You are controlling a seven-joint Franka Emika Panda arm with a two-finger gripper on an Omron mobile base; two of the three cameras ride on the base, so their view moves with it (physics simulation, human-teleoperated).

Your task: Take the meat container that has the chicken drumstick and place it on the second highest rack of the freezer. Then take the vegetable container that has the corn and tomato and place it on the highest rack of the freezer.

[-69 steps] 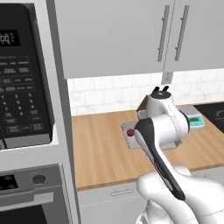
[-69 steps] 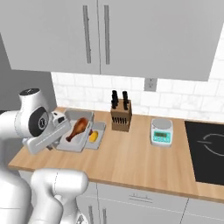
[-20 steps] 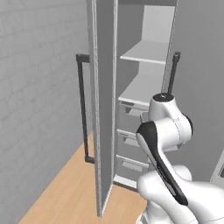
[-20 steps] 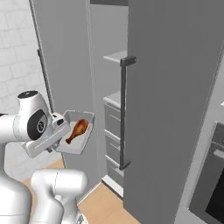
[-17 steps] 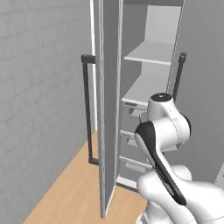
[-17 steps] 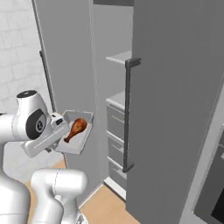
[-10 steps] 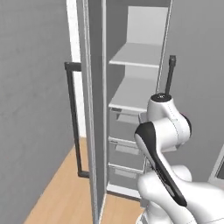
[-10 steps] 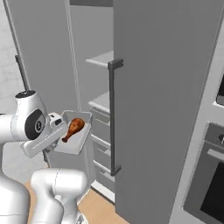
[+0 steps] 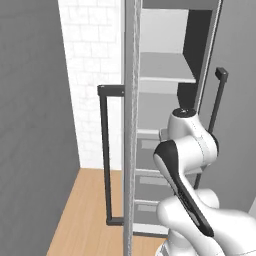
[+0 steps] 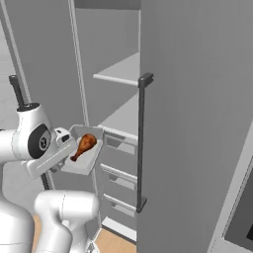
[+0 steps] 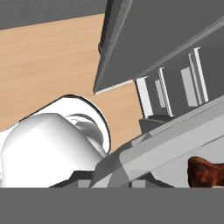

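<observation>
In the right base view my gripper is shut on the rim of the grey meat container, held tilted at chest height. The orange-brown chicken drumstick lies inside it and shows at the lower right of the hand view as the drumstick, behind the container's wall. The freezer stands open just beyond the container. The highest rack and the second highest rack are white and bare, with grey drawers below. From the left, both racks, the highest and the second highest, show past the door edge.
The left freezer door stands edge-on with its dark bar handle. The right door with its handle fills the right side, close to the container. Wooden floor lies below, with a white brick wall behind.
The whole picture has shifted, so the camera moved: the base has come closer to the open freezer and faces its shelves more squarely. The container stays in my gripper.
</observation>
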